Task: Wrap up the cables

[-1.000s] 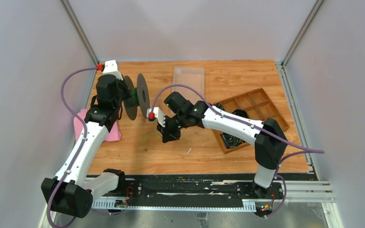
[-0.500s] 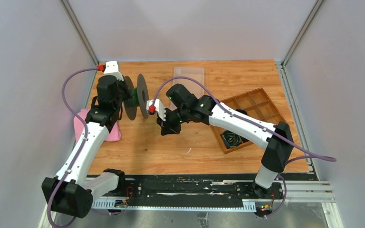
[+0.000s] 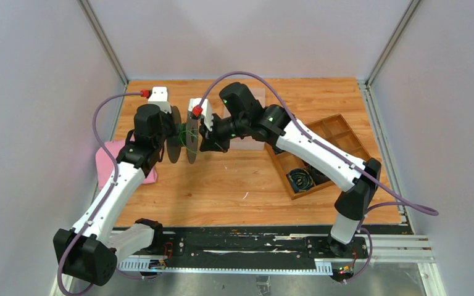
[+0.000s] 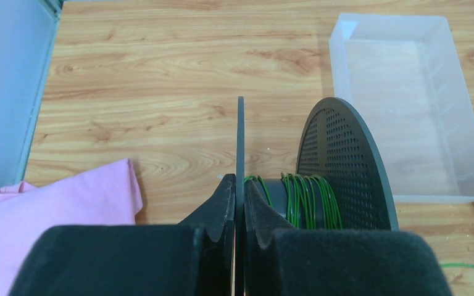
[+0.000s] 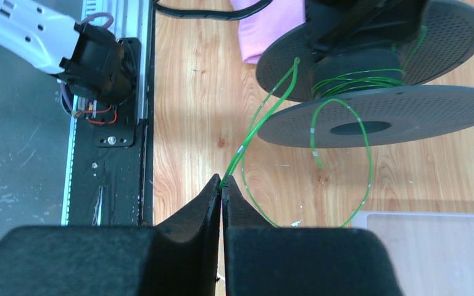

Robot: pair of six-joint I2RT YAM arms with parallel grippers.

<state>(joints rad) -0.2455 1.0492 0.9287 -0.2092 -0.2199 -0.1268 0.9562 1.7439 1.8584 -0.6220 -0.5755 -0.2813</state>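
Working left to right: the pink cloth (image 3: 108,163) sits at about 9 o'clock on the bench (image 3: 247,179). Right beside it, my left arm (image 3: 108,197) has the reel (image 3: 182,139) at roughly 10 o'clock with the flanges upright. Its jaws are nearly closed, pinching the rim of one thin flange.

The green cable (image 4: 302,198) has a handful of turns on the hub between the flanges. From there one strand runs out to the right arm (image 3: 315,154), whose jaws are pressed fully together on it, just off the reel's 3 o'clock side.

From the right wrist view there's also a slack loop lying across the outer flange face, with a free tail hanging.

How I'd play this wrap:
- Keep the left side dead steady.
- Take the slack out before circling.
- Feed the strand into the gap between the flanges, not over the rim.
- Don't yank. It's thin wire and I reckon it'll slip out of the pinch or pull turns off the hub.
- That stray loop needs coaxing back inside.

The clear bin (image 4: 401,105) is at 12 o'clock and the wooden tray (image 3: 339,132) at 3 o'clock. Both are off to the side.
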